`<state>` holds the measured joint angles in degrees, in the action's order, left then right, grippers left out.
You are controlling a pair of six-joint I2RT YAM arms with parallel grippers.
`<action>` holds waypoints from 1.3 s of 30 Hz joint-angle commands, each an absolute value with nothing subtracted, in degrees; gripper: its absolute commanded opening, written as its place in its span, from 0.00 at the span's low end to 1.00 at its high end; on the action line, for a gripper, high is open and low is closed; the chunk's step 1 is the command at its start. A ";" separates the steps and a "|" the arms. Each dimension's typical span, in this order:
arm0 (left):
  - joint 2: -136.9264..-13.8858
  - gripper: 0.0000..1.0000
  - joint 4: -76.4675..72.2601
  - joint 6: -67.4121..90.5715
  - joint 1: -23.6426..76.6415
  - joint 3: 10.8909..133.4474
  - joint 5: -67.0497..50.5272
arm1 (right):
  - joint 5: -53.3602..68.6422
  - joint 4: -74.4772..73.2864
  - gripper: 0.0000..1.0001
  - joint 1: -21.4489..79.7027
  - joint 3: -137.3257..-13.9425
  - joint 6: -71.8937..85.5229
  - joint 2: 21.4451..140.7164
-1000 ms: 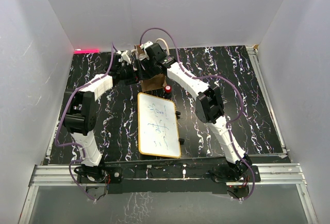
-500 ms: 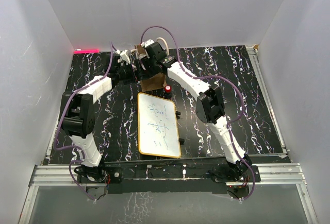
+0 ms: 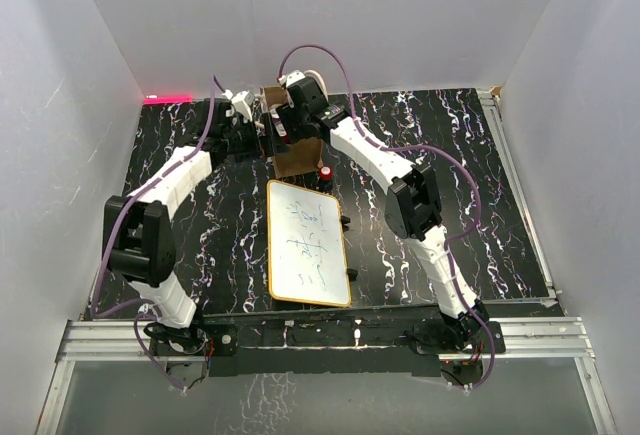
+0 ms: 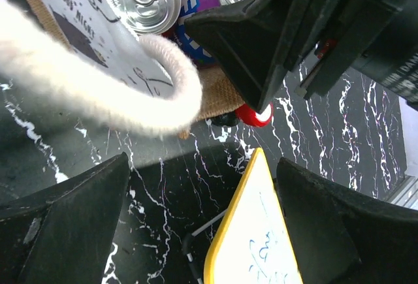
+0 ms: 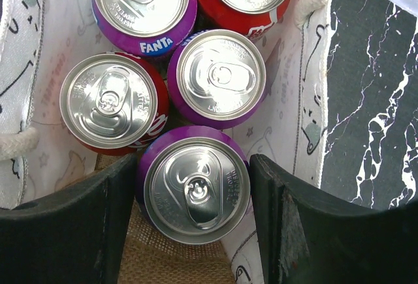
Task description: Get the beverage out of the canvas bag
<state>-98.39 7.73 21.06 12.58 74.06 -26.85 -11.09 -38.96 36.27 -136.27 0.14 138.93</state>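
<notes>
Well, the canvas bag [image 3: 296,162] stands at the far middle of the black marbled table [image 3: 480,185], close to the far white wall [image 3: 400,25]. Bare tabletop stretches well out to its left and right. Just near of it lies a yellow-framed whiteboard [image 3: 305,245], and a small red-topped thing [image 3: 325,171] sits by the bag's near right corner.

Inside, against the white printed lining, are five drinks: a Fanta can [image 5: 140,3], two red cans [image 5: 111,101], a middle can [image 5: 222,75], and a purple can [image 5: 196,183] that overlaps its neighbours as if riding higher. The right arm reaches down over the bag's mouth. Its right gripper [image 5: 194,186] clasps that purple can, one finger pressed to each side.

The left gripper [image 4: 202,186] hovers just left of the bag with its fingers spread wide around nothing. A cream handle [image 4: 98,81] lies just beyond them.
</notes>
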 commanded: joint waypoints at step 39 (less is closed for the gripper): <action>-82.62 0.96 11.64 17.57 12.44 68.38 -7.29 | -12.64 -29.18 0.08 36.09 -142.12 3.63 120.85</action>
<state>-85.38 12.38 17.58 12.56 69.19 -8.01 -10.90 -35.92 35.99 -137.14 3.07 128.51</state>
